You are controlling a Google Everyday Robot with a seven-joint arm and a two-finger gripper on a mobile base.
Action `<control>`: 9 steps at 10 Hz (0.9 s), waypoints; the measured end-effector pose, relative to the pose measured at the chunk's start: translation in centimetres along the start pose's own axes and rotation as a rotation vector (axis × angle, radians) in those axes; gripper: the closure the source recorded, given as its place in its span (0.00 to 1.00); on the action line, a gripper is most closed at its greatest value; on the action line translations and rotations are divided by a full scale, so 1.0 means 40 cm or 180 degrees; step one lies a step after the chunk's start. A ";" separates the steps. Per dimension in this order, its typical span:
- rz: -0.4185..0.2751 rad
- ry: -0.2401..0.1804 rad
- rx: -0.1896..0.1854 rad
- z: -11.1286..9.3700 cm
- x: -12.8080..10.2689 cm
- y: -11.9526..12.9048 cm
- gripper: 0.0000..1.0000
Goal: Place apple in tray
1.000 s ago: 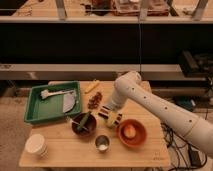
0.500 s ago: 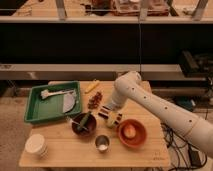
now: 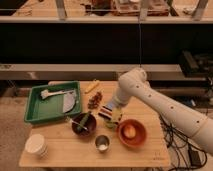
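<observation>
The apple (image 3: 129, 131) is small, round and yellowish-orange, and lies inside the round orange bowl (image 3: 139, 138) at the front right of the wooden table. The green rectangular tray (image 3: 35, 106) sits at the table's left and holds a grey flat piece (image 3: 70, 102) and a small utensil (image 3: 50, 93). My gripper (image 3: 113, 115) hangs at the end of the white arm (image 3: 150, 97), low over the table's middle. It is just left of and behind the orange bowl, apart from the apple and well right of the tray.
A dark brown bowl (image 3: 83, 125) with a green item stands left of the gripper. A metal cup (image 3: 102, 143) is at the front and a white stack of cups (image 3: 36, 145) at the front left. A dark red cluster (image 3: 94, 100) and an elongated yellow item (image 3: 91, 87) lie behind.
</observation>
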 end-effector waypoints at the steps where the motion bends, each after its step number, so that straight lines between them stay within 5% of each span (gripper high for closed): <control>1: 0.0076 -0.0043 -0.0029 -0.037 -0.022 0.003 0.20; 4: 0.0185 -0.0121 0.0095 -0.058 -0.054 -0.019 0.20; 6: 0.0292 -0.0099 0.0253 -0.021 -0.106 -0.061 0.20; 9: 0.0383 -0.0017 0.0307 0.011 -0.149 -0.100 0.20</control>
